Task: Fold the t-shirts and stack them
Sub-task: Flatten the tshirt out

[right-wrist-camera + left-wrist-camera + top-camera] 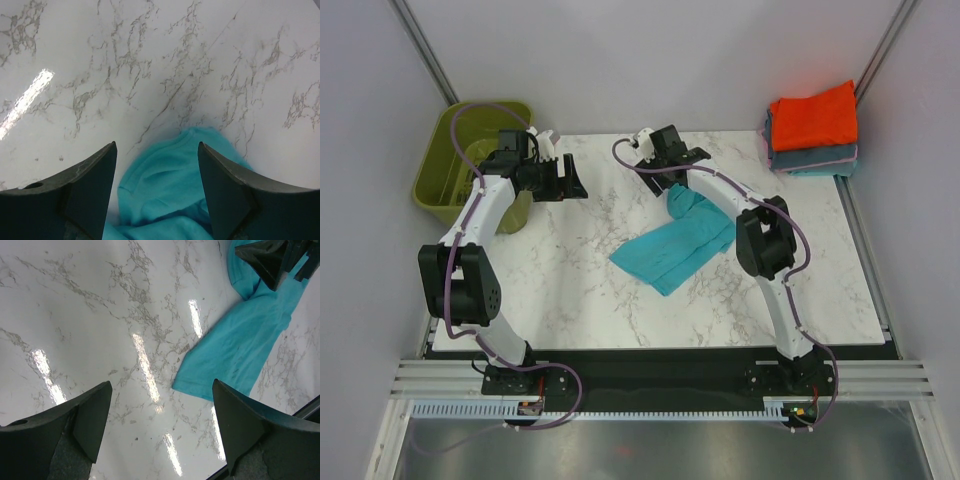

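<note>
A: L side?
B: Your left gripper (160, 390): fingers spread, nothing btwn, over bare table (570, 290).
A: Ctr, R?
B: Teal shirt (680, 240) lies crumpled mid-table; your right gripper (156, 150) is spread over its far end. Orange shirt (813, 115) sits on grey-blue shirt (815, 160), far-R corner.

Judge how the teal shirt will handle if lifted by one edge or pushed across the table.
Likely floppy: the teal shirt lies crumpled in soft folds, so a lifted edge would probably drape and sag. Probably light, since it looks like thin cloth lying nearly flat. Pushed on the glossy table, it would likely bunch up rather than slide whole.
</note>
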You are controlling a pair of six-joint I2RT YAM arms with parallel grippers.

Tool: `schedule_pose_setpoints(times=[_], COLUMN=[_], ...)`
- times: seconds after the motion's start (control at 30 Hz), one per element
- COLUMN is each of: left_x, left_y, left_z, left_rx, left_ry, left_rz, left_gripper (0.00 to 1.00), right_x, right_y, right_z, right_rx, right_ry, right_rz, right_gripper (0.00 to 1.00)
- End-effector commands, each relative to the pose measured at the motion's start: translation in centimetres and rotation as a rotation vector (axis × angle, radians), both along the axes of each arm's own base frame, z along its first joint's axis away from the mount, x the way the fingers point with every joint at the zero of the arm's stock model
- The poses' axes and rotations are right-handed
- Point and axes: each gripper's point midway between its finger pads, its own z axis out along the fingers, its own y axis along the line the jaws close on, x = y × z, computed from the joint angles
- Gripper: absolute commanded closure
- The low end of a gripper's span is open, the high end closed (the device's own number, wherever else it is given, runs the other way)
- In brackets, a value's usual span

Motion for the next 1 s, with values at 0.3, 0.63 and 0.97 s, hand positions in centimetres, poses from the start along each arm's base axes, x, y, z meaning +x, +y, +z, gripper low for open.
schedule_pose_setpoints(times=[0.3,0.63,0.97], left_x=[0.7,1.4,1.3], left_y=[0.3,-0.2,0.0], left_z=[1.4,1.4,1.2], left_rx=[0.014,-0.004,0.013], left_ry=[-0.056,-0.049,-0.054], left_rz=[0.02,0.015,0.015], left_gripper=[0.11,0.11,0.11], right_x=[2.8,1.8,2.5], right_y=[-1.5,-3.3,-3.0], right_z=[-0.1,-2.6,-3.7], right_rx=[-0.051,-0.098,-0.101], right_ry=[-0.074,-0.016,-0.011], right_rz=[-0.081,-0.11,-0.085], right_gripper=[0.27,0.29,0.54])
